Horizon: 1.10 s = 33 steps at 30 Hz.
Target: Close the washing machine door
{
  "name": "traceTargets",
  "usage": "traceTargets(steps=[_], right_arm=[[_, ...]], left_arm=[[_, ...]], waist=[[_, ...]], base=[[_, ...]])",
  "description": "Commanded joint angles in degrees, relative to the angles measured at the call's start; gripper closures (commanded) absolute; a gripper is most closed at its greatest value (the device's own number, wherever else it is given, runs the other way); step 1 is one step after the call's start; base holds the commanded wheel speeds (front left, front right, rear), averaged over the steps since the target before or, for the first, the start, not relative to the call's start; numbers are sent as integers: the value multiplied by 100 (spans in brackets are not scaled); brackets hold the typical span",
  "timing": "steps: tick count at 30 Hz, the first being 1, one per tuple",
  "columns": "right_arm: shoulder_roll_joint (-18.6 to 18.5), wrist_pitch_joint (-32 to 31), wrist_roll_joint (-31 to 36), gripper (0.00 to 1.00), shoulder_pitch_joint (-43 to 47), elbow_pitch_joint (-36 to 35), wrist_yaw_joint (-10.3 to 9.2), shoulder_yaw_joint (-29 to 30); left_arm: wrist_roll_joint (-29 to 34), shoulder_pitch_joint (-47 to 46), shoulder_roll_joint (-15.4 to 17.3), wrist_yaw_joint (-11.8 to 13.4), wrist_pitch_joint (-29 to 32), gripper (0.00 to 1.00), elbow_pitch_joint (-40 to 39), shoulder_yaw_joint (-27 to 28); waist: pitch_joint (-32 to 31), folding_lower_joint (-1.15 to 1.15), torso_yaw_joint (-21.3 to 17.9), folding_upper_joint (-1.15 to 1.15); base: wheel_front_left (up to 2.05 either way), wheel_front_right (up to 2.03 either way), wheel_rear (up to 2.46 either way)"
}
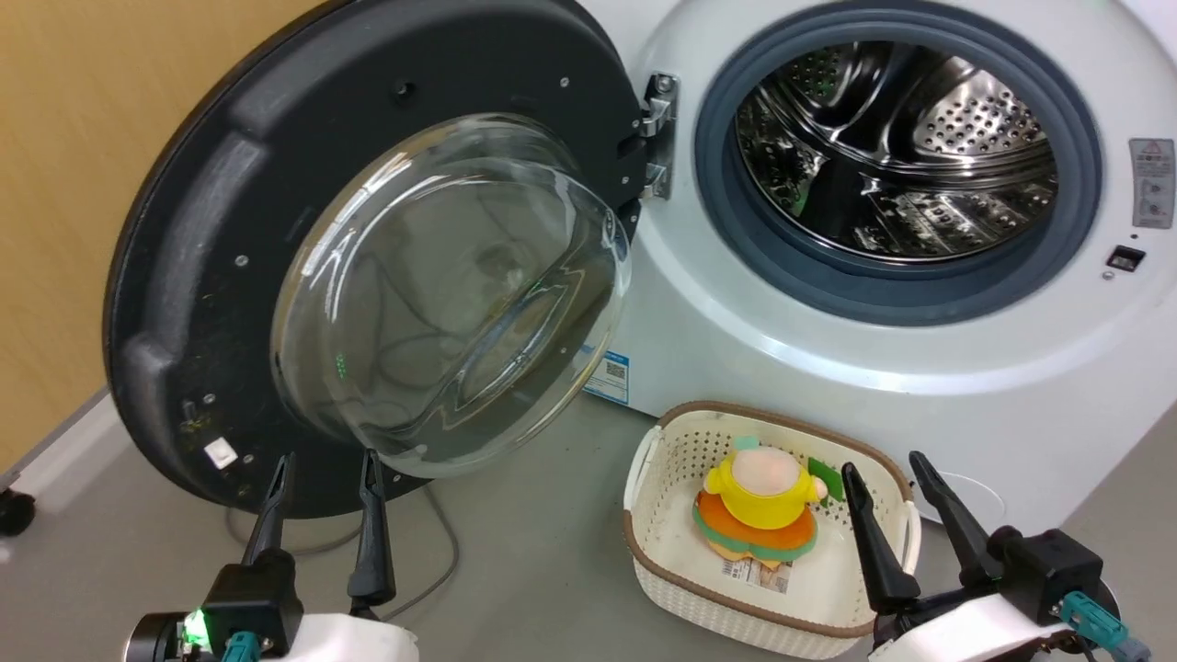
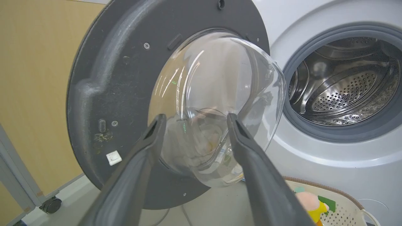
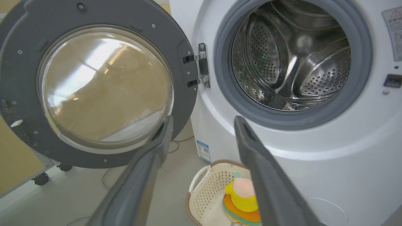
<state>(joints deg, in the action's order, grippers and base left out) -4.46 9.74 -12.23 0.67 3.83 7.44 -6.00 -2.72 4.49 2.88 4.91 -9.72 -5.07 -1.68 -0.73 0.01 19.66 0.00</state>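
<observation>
The door [image 1: 184, 276] hangs wide open on its metal hinge [image 1: 658, 136], left of the washing machine [image 1: 736, 313] mouth. Both sets of fingers are spread and empty: the left fingers [image 1: 371, 515] just under the bulging glass bowl [image 1: 451, 294], the right fingers [image 1: 874, 542] above the cream perforated basket [image 1: 644, 478]. I'd worry about a push on that slick, rounded glass, as a tip could skid off. The matt black rim looks safer. Too gentle a swing may bounce off the grey rubber seal [image 1: 919, 299] unlatched.
</observation>
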Motion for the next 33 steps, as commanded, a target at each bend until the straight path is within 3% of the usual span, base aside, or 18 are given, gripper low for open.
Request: traceTargets(steps=[1,33], right_arm=[[-30,52,-58,0,-16,21,3,-25],[-4,422,-486,0,123,67,4,-177]], left_arm=[[-10,83,1,29,-53,0,-37,-2],[-60,189,0,123,-424,0,-145,-82]], waist=[[-6,-1,39,0],[-28,-1,766,0]], base=[[0,0,0],[0,0,0]])
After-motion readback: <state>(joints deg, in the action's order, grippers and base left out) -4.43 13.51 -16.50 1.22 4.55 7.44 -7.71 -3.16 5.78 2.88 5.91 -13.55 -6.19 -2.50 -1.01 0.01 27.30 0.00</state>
